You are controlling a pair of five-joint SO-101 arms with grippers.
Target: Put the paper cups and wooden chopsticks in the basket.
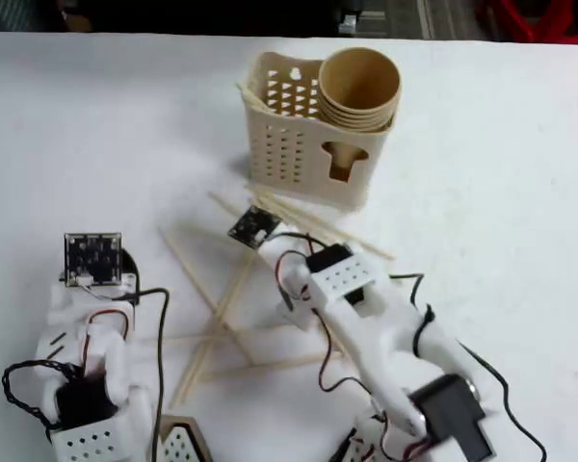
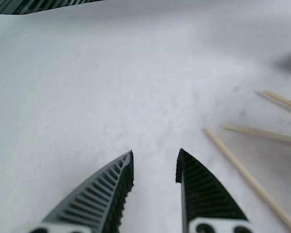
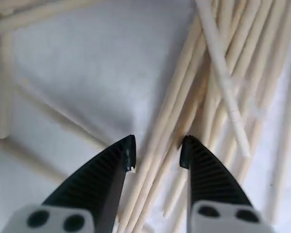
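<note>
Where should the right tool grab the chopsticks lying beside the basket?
Across the shafts of the chopsticks, coming down from above: they lie flat and nearly parallel on the table, and the open right tool hangs over them, a few between its jaws.

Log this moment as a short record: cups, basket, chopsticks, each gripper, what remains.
cups: paper cups stacked, standing in one end of the basket
basket: upright on the table
sticks: chopsticks lie scattered on the table in front of the basket
left: left gripper open over bare table, chopsticks off to one side
right: right gripper open, fingers astride a bundle of chopsticks
remaining: chopsticks not yet in the basket
</note>
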